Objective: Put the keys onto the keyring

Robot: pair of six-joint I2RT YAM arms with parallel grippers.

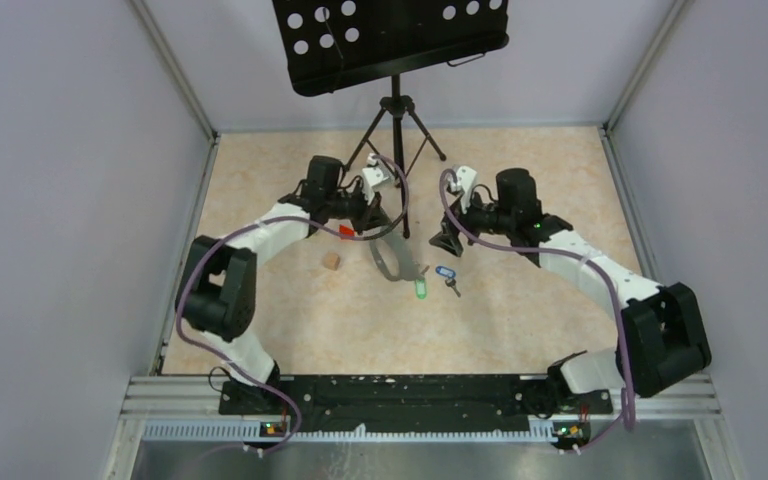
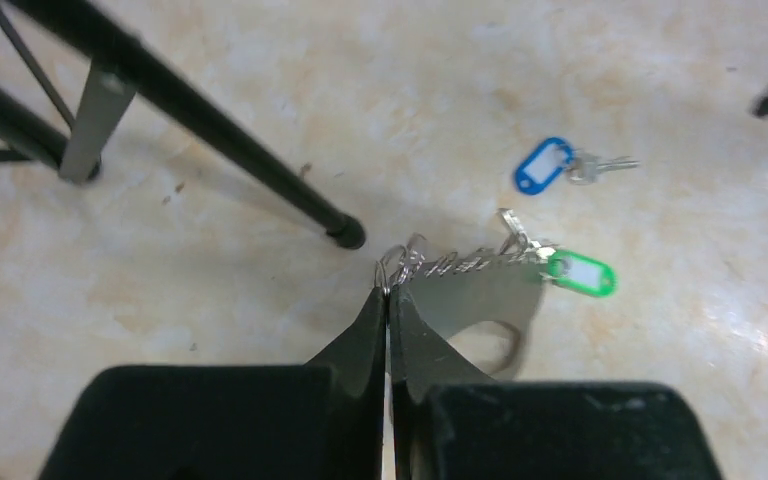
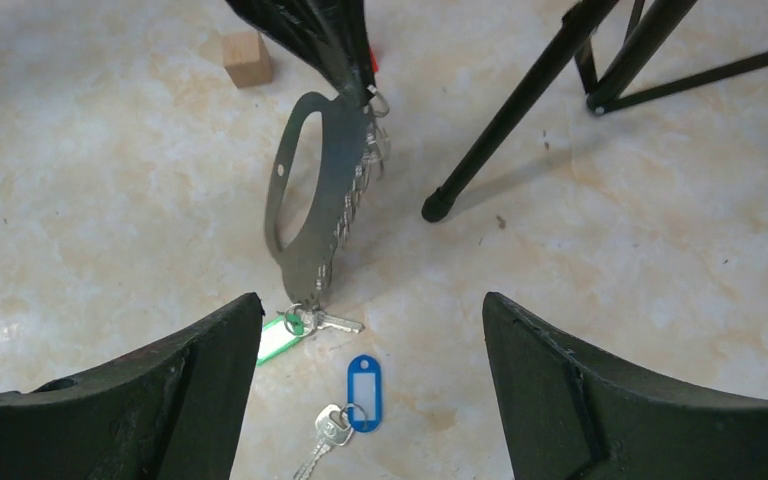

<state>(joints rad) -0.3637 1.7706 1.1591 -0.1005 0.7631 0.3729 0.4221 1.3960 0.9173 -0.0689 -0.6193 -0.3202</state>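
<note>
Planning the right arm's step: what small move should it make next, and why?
Probably lower the open right gripper onto the blue-tagged key and close: it lies loose just below, while the shut left gripper holds the keyring, the green-tagged key seemingly attached already.

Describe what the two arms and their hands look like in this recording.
The left arm and right arm match: white shells on the links, bulky black joint housings, and a purple cable looped along each. The left hand and right hand each have two matte black fingers, broad at the root and tapering to a point.
</note>
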